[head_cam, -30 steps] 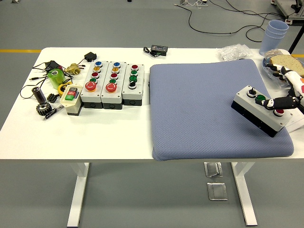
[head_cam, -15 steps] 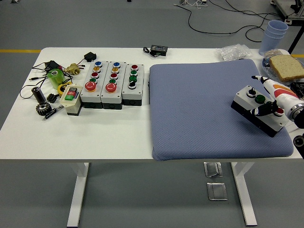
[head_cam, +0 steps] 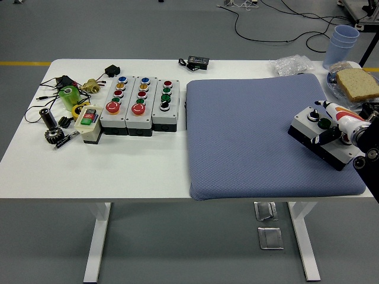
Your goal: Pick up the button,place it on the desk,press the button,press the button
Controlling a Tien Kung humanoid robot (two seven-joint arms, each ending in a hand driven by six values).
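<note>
Writing on the boxes is too small to read. Head view: the button box (head_cam: 324, 137) lies tilted on the blue mat (head_cam: 266, 139), at its right side. The right hand (head_cam: 339, 123) comes in from the right, its white fingers (head_cam: 329, 134) spread open over the top of the box by the buttons.

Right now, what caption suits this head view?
Robot's right hand moves in over a button box lying on the blue mat.
</note>
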